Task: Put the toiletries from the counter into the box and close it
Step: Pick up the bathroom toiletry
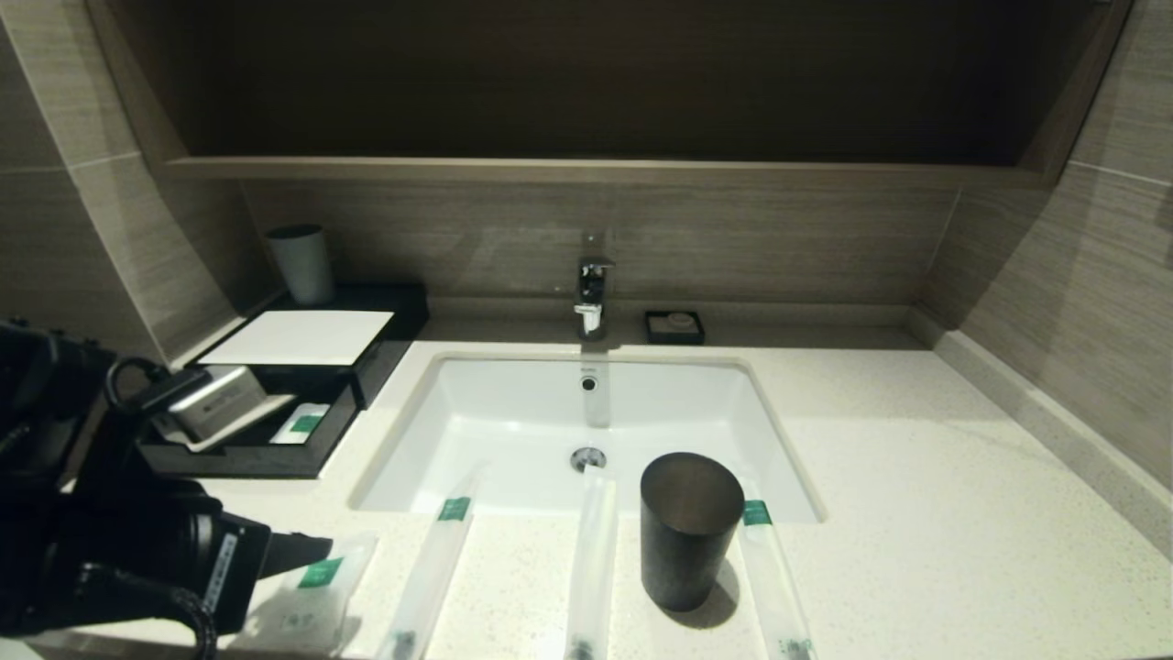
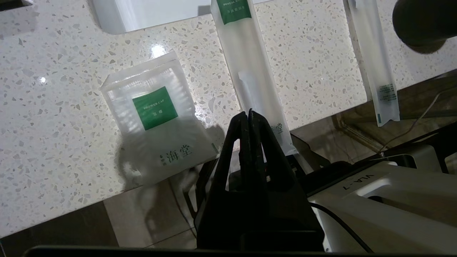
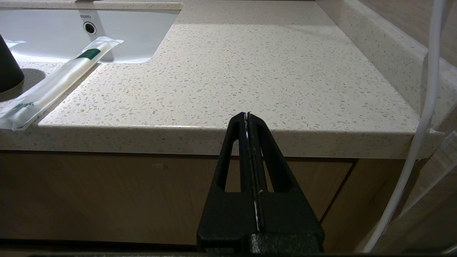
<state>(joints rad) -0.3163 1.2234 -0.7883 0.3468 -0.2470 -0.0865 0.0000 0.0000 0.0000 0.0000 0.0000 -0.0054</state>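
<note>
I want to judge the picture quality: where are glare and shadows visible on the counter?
Left wrist view: bright glare spots on the counter beside the shower cap sachet, and the shut left gripper casts a shadow over that sachet. Head view: the dark cup throws a shadow at its base.

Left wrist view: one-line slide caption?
Shut left gripper poised over the speckled cream counter edge, between flat green-labelled shower-cap sachet and long translucent sachet.

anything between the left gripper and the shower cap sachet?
Nothing visible. The left gripper, shut, sits at the counter's front edge, with bare stone between it and the shower cap sachet.
</note>
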